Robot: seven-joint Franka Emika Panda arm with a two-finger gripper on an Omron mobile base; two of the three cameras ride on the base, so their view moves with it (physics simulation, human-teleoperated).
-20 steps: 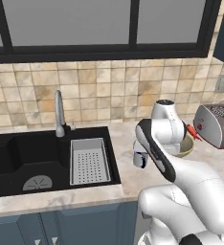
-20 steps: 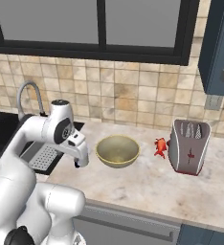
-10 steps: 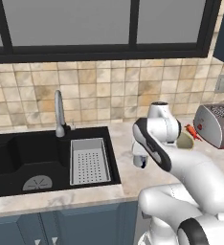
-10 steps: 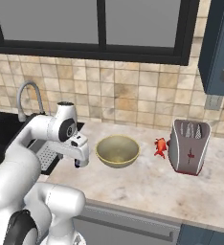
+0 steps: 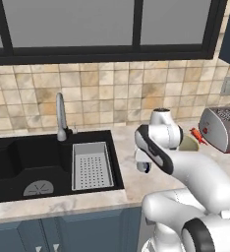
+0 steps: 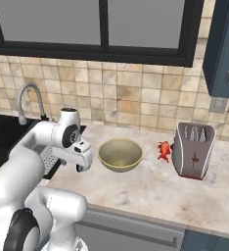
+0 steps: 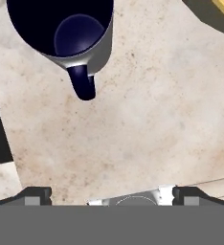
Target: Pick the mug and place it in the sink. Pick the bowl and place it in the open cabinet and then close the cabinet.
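Observation:
The mug (image 7: 61, 28), grey outside and dark blue inside, stands upright on the speckled counter at the top left of the hand view, its handle pointing toward my fingertips. My gripper (image 7: 111, 194) is open and empty, hovering over bare counter beside the mug. From the base views the gripper (image 5: 143, 166) (image 6: 80, 167) hangs low over the counter, just right of the black sink (image 5: 18, 162). The olive-tan bowl (image 6: 120, 154) sits to the gripper's right, partly hidden behind my arm in the left base view (image 5: 188, 143). The slate-blue cabinet (image 6: 224, 49) hangs at the upper right.
A grey perforated drain tray (image 5: 91, 165) lies in the sink's right side, with the curved faucet (image 5: 61, 115) behind it. A silver toaster (image 6: 194, 149) stands right of the bowl, with a small red object (image 6: 164, 149) between them. A tiled wall backs the counter.
The arm has leaned slightly left and the hand has sunk a little toward the counter. The jaws stayed open and the mug and bowl have not moved.

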